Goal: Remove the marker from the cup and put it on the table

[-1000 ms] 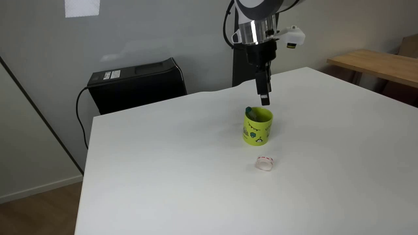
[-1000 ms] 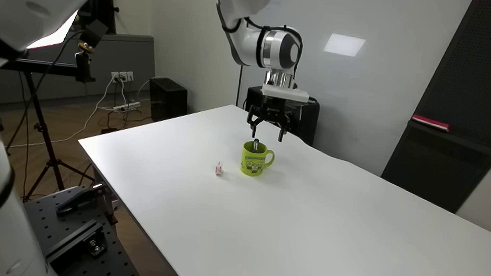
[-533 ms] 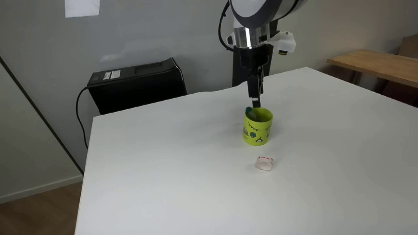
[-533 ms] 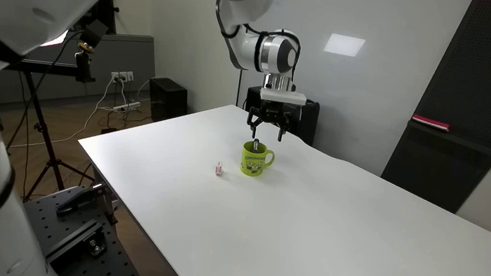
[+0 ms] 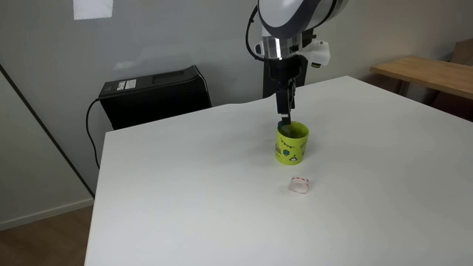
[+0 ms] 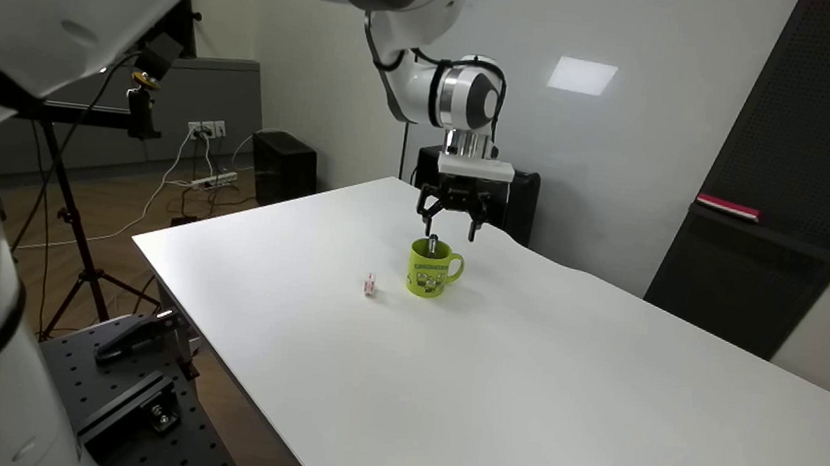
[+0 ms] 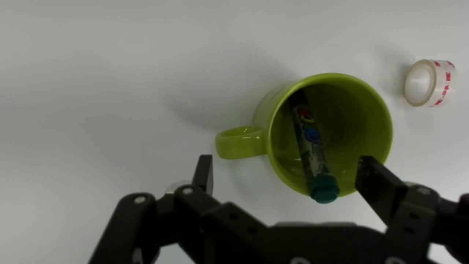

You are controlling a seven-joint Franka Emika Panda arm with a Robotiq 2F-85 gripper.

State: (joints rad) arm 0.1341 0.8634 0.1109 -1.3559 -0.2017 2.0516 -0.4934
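The lime-green cup (image 5: 291, 150) stands upright on the white table (image 5: 184, 207); it also shows in an exterior view (image 6: 426, 276) with its handle. The marker (image 7: 311, 146) leans inside the cup, its teal-green cap over the rim nearest my gripper in the wrist view. The marker's top shows in an exterior view (image 6: 432, 246) and is partly hidden by a finger in an exterior view (image 5: 284, 129). My gripper (image 6: 450, 230) is open and empty, just above the cup. In the wrist view the fingers (image 7: 285, 163) are wide apart, with the marker's cap between them, nearer the right finger.
A small clear tape roll (image 5: 299, 185) lies on the table beside the cup; in the wrist view it lies (image 7: 430, 83) to the upper right. The cup's handle (image 7: 240, 145) sticks out left in the wrist view. A black box (image 5: 155, 96) stands behind the table.
My gripper has moved left and down in an exterior view, from above the cup's right side to over the marker's cap. It stays open. The cup, marker and tape roll have not moved.
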